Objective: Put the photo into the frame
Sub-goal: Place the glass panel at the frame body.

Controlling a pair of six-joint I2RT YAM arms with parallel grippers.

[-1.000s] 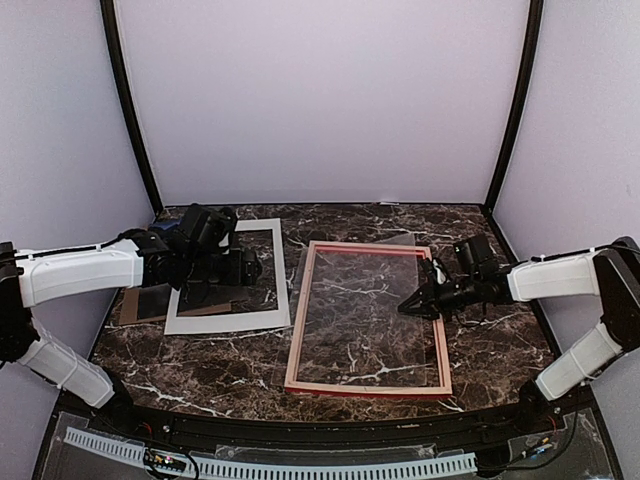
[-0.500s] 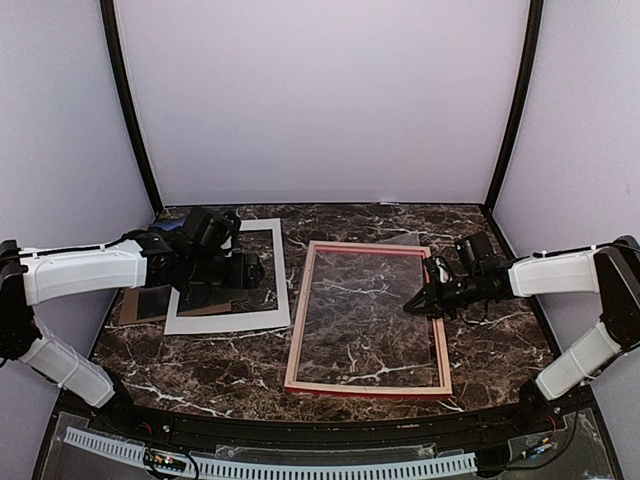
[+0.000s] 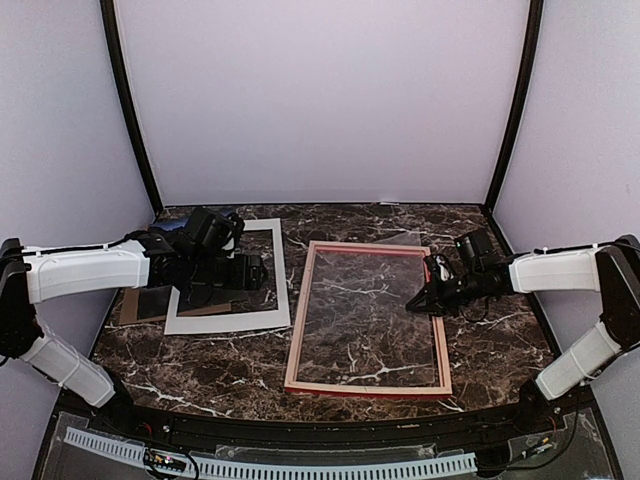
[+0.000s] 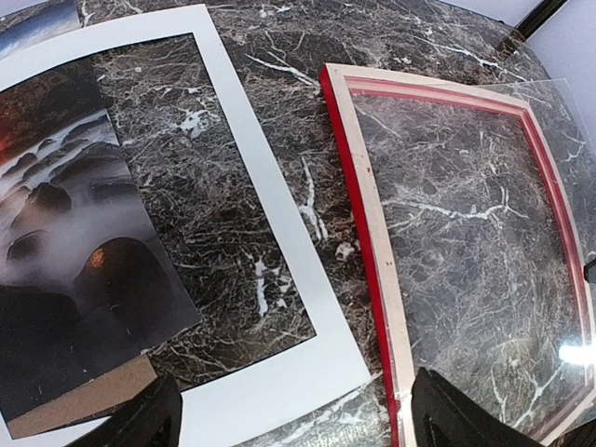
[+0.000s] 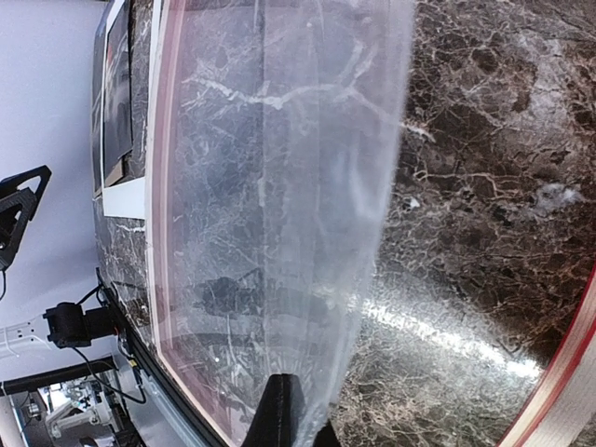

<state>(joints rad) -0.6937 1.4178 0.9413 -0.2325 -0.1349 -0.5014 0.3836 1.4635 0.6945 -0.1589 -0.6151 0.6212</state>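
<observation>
The thin rectangular picture frame [image 3: 368, 385] with bright red front and pale wood edges lies flat on the dark veined marble table [image 3: 500, 350], right of centre. A clear transparent sheet [image 3: 365, 300] lies across its opening, one far corner reaching past the far rail. The right gripper [image 3: 420, 300] sits at the frame's right rail. In the right wrist view its fingers [image 5: 279, 410] are closed together on the near edge of the clear sheet [image 5: 279, 186], and that edge stands away from the red rail seen at the lower right. To the left of the frame, close beside it but not touching, lies a flat white mat border [image 3: 225, 320]. The left gripper [image 3: 250, 270] hovers above the mat. In the left wrist view its jaws are spread wide with nothing between them. The photo [image 4: 65, 279], a dark landscape print of misty pale water and rocks, lies partly under the left side of the white mat [image 4: 279, 233] and sticks out past it, skewed against its edges. A plain brown backing board [image 4: 74, 405] shows at the photo's lower edge. The photo is well apart from the frame [image 4: 368, 214].
</observation>
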